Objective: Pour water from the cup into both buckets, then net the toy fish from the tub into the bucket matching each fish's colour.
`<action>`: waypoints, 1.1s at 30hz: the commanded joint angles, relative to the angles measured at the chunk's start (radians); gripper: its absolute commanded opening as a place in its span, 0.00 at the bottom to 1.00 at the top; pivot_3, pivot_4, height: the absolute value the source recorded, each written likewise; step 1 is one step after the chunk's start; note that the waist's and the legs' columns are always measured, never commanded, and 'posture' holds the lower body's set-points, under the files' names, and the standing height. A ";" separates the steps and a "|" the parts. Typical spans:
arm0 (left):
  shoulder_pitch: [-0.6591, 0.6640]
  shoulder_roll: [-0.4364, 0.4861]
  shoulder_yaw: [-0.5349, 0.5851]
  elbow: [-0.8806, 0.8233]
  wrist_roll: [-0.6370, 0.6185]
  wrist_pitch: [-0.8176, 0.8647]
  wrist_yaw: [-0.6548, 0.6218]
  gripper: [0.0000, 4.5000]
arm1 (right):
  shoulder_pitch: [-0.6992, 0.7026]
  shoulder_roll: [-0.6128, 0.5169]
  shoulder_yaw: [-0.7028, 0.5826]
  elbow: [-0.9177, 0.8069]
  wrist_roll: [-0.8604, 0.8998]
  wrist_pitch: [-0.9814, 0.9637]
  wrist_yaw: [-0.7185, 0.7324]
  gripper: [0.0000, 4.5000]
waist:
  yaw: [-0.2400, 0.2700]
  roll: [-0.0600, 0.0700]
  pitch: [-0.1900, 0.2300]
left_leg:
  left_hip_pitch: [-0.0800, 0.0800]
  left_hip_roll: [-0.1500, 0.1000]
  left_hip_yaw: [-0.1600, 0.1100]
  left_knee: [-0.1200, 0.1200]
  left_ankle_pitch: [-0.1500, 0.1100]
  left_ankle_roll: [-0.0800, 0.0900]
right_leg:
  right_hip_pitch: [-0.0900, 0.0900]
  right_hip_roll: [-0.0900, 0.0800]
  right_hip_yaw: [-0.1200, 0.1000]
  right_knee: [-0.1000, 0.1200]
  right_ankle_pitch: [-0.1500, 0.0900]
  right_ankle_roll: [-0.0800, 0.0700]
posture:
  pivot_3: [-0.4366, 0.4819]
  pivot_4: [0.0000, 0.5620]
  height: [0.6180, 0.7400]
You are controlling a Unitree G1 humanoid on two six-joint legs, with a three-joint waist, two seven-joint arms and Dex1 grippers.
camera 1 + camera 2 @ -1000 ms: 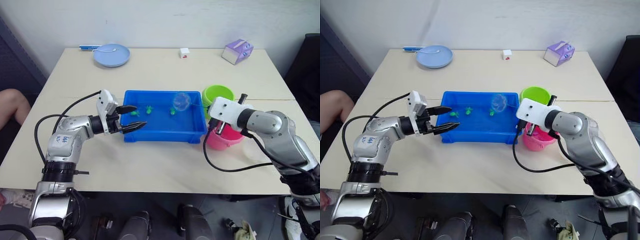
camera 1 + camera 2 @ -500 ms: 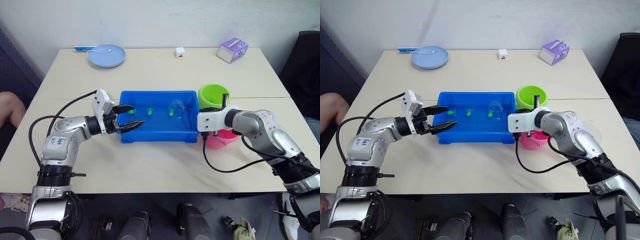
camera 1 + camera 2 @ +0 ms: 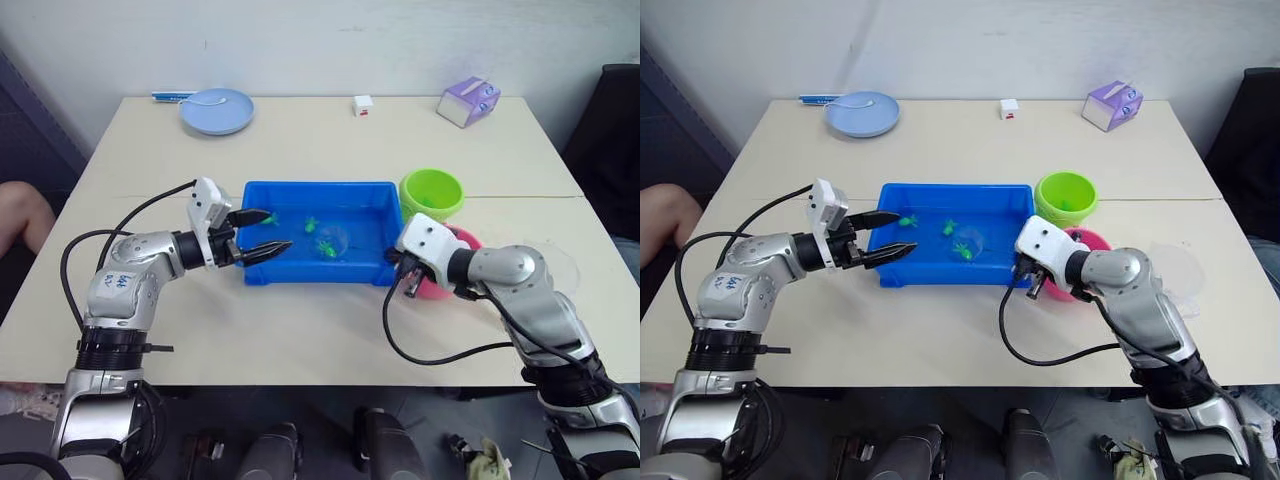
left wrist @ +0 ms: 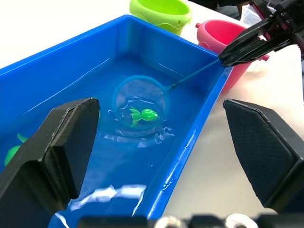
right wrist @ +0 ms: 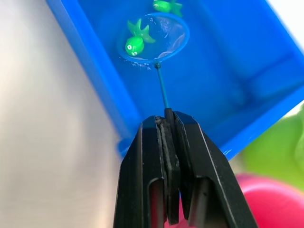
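While a second ago the net [image 4: 140,100] hung above the water near the tub's far right end, its hoop is now dipped into the tub [image 3: 262,195], sitting around a green fish [image 4: 144,115] near the middle of the water. The right gripper [image 5: 169,124] stays pinched tight on the thin dark handle, and its arm has swung in and down toward the tub's right front corner, at about 4 o'clock from the tub centre. Since half a second ago the hoop has slid from the far side toward the near wall. That reads as the scoop stage: fish looks to be over the mesh, so a lift could bring it out, though whether it is fully cupped is hard to say. Two more green fish, one [image 3: 312,223] just past the hoop at 11 o'clock and one [image 3: 267,216] by the left end, are loose in the water. The left gripper [image 3: 268,233] keeps hovering at the tub's left end, about 9 o'clock, fingers spread wide and holding nothing, barely shifted. The green bucket [image 3: 431,193] sits at 2 o'clock off the tub, the pink bucket [image 3: 462,240] at 4 o'clock, partly behind the right wrist. Green bucket is the likely target for this catch. I see no pink fish in the tub.
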 commanded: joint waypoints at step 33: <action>-0.212 -0.224 -0.106 0.176 -0.001 -0.081 -0.134 1.00 | 0.155 -0.687 0.033 0.090 -0.453 -0.745 -0.400 0.17 | 0.018 0.000 0.000 | 0.000 -0.001 0.008 -0.002 0.000 0.000 | -0.006 0.001 0.000 0.001 0.000 0.000 | 0.48 0.27 1.00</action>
